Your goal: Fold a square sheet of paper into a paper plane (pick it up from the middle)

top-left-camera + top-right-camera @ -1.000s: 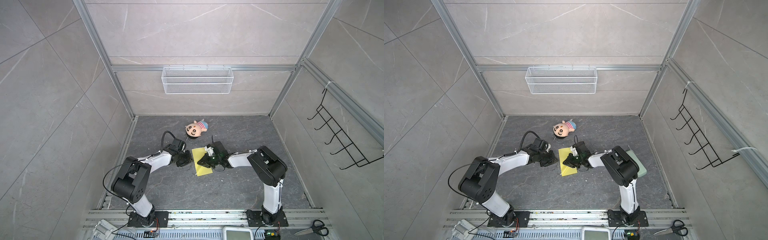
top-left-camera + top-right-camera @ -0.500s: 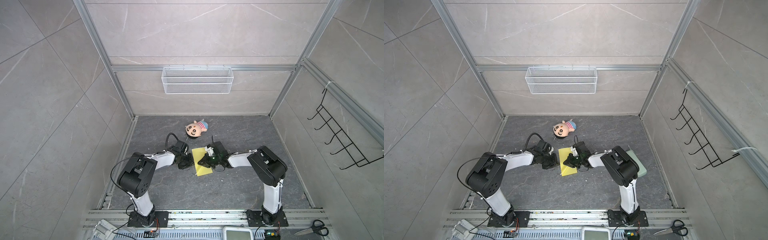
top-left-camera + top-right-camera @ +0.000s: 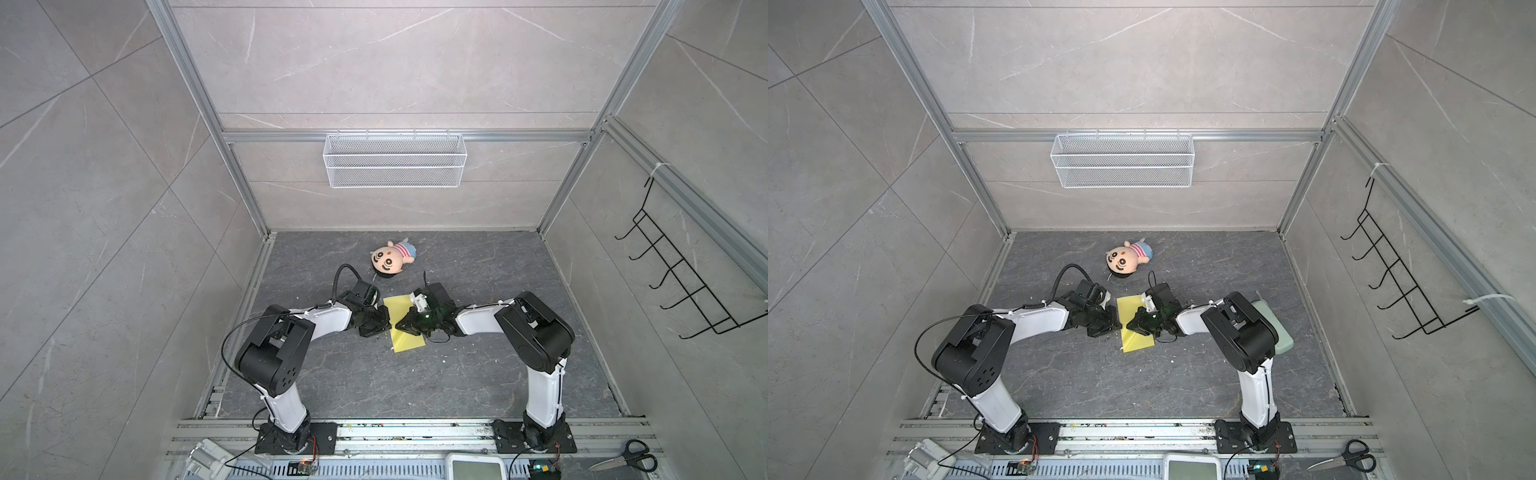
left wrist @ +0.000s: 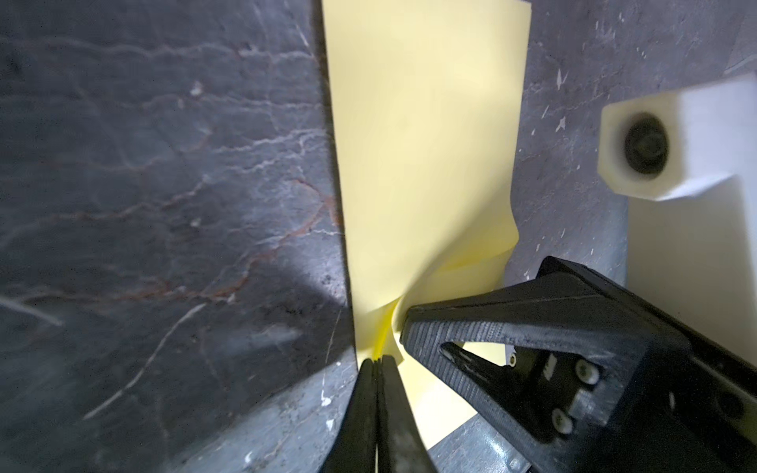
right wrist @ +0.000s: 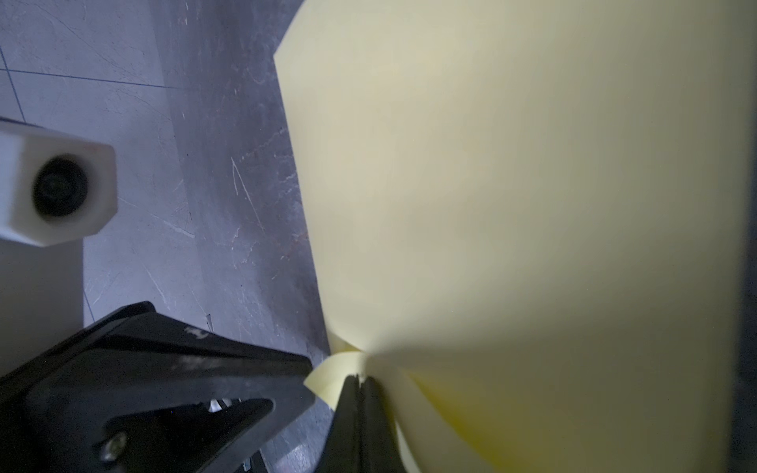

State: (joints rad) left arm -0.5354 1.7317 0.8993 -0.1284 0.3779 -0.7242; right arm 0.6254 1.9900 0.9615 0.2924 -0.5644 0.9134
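The pale-yellow sheet of paper (image 3: 409, 343) (image 3: 1136, 338) lies on the dark floor between both arms; in both top views it looks longer than wide. My left gripper (image 3: 385, 326) (image 3: 1115, 322) is shut on the middle of its left edge. In the left wrist view the left gripper (image 4: 379, 362) pinches a puckered fold of the paper (image 4: 422, 164). My right gripper (image 3: 400, 326) (image 3: 1130, 325) is shut on the paper beside it. The right wrist view has the right gripper (image 5: 360, 379) clamping a raised flap of the paper (image 5: 512, 204). No paper plane is in view.
A plush doll (image 3: 388, 261) lies behind the paper. A pale green pad (image 3: 1277, 328) sits behind the right arm. A wire basket (image 3: 395, 166) hangs on the back wall, a hook rack (image 3: 685, 286) on the right wall. Scissors (image 3: 623, 461) lie at the front right.
My left gripper has moved right to the paper's edge and shut on it. The right gripper has closed fully on the paper where it was.
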